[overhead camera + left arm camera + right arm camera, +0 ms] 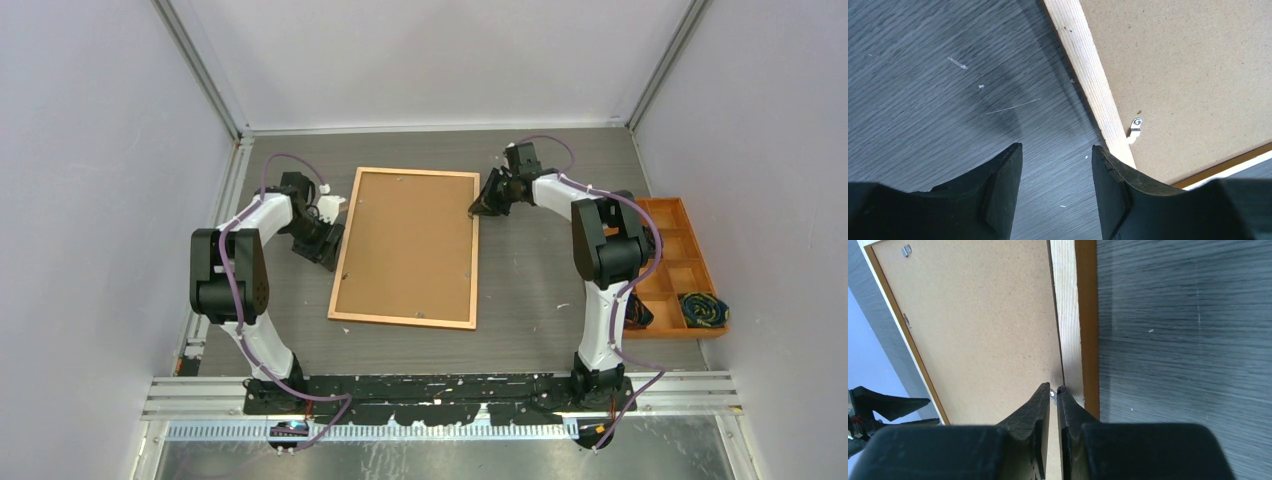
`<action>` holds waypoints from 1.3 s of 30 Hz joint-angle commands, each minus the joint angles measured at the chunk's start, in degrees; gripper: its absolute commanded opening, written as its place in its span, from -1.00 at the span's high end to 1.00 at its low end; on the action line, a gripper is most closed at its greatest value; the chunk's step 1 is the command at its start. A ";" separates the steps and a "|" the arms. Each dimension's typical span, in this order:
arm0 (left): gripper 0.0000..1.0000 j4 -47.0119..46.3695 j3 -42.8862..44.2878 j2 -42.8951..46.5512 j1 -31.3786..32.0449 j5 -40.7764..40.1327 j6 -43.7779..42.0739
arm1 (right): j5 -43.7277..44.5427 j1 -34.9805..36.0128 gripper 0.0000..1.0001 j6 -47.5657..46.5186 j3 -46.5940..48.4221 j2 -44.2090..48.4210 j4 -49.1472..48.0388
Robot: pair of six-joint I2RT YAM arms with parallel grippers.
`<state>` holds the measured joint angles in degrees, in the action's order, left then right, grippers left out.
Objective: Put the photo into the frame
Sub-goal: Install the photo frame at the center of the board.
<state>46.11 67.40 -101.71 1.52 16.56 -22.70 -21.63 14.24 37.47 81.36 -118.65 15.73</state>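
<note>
Right gripper (1053, 390) pinching small clip (1054, 397) on upper right edge of frame (474, 250). Left gripper (1055, 152) hovering half-spread, empty. Likely working the clips; next calls for swivelling gently.

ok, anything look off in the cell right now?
Nothing spilled or broken. The frame lies back-up, slightly skewed to the table edge, with the backing board seated in it. No photo in view.

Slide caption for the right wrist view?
Right pincer, nearly closed, at a small metal tab where the backing board meets the wooden frame.
</note>
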 commanded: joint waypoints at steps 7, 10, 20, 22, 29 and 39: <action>-0.09 0.51 2.13 0.73 -0.02 1.28 0.39 | 0.96 0.60 0.69 -0.89 -3.32 1.17 1.04; -0.08 0.43 1.96 0.61 -0.02 1.29 0.34 | 1.22 0.61 0.69 -0.91 -3.86 1.94 0.90; -0.08 0.18 1.69 0.65 -0.02 1.28 0.39 | 1.82 0.56 0.70 -0.20 -5.78 5.44 0.23; -0.08 0.13 1.77 0.55 -0.02 1.18 0.35 | 1.74 0.54 0.70 -0.21 -5.78 5.69 0.38; -0.08 0.21 1.72 0.68 -0.03 1.41 0.54 | 1.14 0.61 0.70 -0.03 -5.83 5.25 0.51; -0.07 0.21 1.35 0.83 -0.02 1.19 0.12 | -5.21 -2.84 0.66 6.59 -8.20 8.95 -6.71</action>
<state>46.09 67.51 -101.71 1.52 16.69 -22.70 -24.38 12.78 41.23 72.75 -113.82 11.53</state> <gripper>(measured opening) 0.537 0.160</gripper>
